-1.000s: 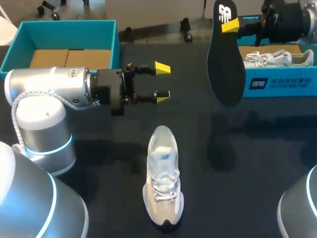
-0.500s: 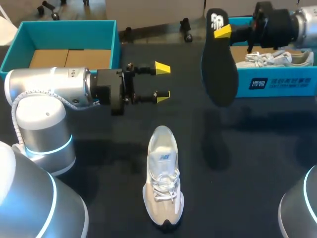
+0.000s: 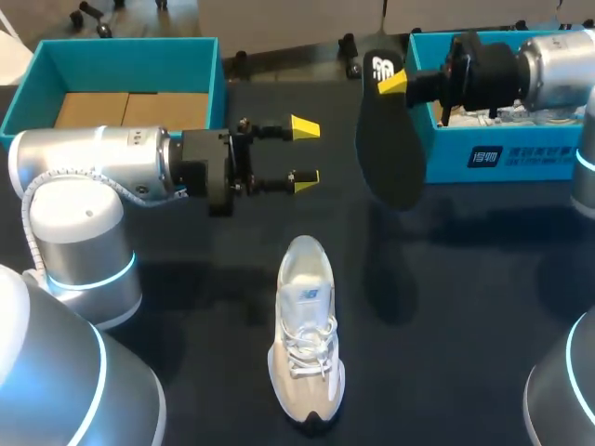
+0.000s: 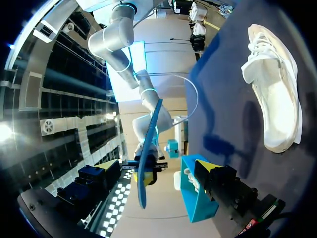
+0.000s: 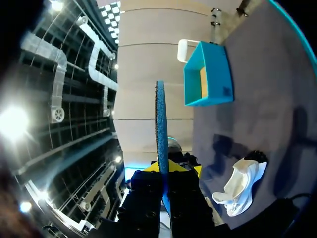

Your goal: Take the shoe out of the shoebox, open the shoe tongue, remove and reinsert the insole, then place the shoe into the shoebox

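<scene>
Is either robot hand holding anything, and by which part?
The right gripper pinches the dark insole near its logo end. The left gripper holds nothing.

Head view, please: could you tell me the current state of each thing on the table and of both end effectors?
left end effector: open, empty.
right end effector: shut on the insole.
insole: lifted clear of the table, held roughly level.
shoe: upright on its sole on the table, ungripped.
left shoebox: open, no shoe inside.
right shoebox: open, contents mostly hidden by the arm.
</scene>
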Controlling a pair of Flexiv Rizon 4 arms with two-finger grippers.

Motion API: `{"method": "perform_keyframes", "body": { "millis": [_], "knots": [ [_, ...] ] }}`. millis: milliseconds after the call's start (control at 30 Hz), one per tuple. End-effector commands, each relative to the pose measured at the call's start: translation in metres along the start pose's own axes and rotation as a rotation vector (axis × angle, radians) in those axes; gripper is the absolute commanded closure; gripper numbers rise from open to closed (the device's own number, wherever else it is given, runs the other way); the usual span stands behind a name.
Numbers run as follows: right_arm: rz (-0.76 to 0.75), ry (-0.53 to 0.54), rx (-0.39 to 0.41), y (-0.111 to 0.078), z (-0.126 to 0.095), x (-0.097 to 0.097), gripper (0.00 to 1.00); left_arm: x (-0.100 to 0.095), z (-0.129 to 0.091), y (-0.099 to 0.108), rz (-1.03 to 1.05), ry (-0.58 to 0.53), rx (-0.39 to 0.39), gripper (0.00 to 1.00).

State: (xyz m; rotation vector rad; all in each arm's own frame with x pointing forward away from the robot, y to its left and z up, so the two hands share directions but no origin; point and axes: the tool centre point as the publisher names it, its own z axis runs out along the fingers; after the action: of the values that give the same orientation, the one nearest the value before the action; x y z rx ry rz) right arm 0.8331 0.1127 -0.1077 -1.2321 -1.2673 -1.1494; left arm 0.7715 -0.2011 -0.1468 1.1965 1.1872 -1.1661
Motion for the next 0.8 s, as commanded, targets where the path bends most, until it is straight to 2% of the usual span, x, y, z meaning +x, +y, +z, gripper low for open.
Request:
{"method": "perform_keyframes", "body": {
  "millis": [33, 167, 367, 533, 800],
  "knots": [
    [0.014, 0.007, -0.014, 0.000, 0.007, -0.008, 1.00, 0.000, 0.001, -0.001, 0.001, 0.000, -0.002, 0.00],
    [0.045, 0.005, -0.014, 0.004, 0.010, -0.016, 1.00, 0.000, 0.001, -0.001, 0.001, 0.000, -0.002, 0.00],
    [0.045, 0.005, -0.014, 0.004, 0.010, -0.016, 1.00, 0.000, 0.001, -0.001, 0.001, 0.000, -0.002, 0.00],
    [0.045, 0.005, -0.014, 0.004, 0.010, -0.016, 1.00, -0.004, 0.011, 0.013, 0.023, -0.003, -0.013, 0.00],
    [0.045, 0.005, -0.014, 0.004, 0.010, -0.016, 1.00, -0.013, 0.034, 0.015, 0.061, -0.002, 0.005, 0.00]
  ]
}}
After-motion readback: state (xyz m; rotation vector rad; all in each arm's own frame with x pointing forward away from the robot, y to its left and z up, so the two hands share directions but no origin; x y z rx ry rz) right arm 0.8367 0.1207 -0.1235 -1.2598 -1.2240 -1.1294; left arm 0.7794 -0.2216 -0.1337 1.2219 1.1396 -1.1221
